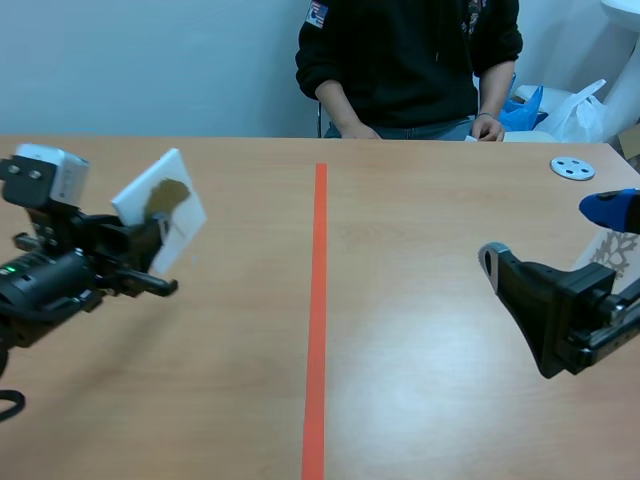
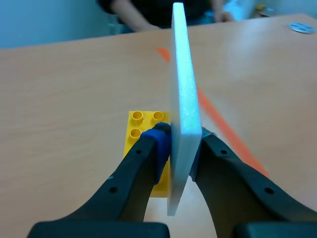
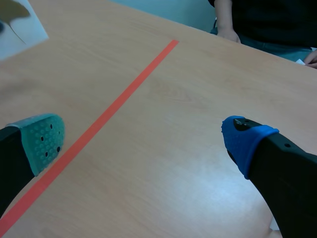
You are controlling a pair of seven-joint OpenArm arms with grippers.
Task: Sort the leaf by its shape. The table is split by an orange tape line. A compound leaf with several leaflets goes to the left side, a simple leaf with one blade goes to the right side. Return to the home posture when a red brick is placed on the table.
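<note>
A white foam card (image 1: 160, 205) carrying a dark olive-brown leaf (image 1: 170, 195) is tilted above the table's left side. My left gripper (image 1: 150, 240) is shut on it. In the left wrist view the card (image 2: 184, 99) stands edge-on, pressed between the fingers of the left gripper (image 2: 181, 141), so the leaf's face is hidden. I cannot tell the leaf's shape. A yellow brick (image 2: 141, 126) lies on the table under that gripper. My right gripper (image 1: 555, 235) hangs open over the right side, and the right wrist view shows nothing in the right gripper (image 3: 143, 141).
The orange tape line (image 1: 317, 300) runs down the table's middle. A person (image 1: 410, 60) sits at the far edge with hands resting there. A white disc (image 1: 572, 168) and a patterned card (image 1: 610, 250) lie at the far right, with plastic bags (image 1: 570, 110) behind them.
</note>
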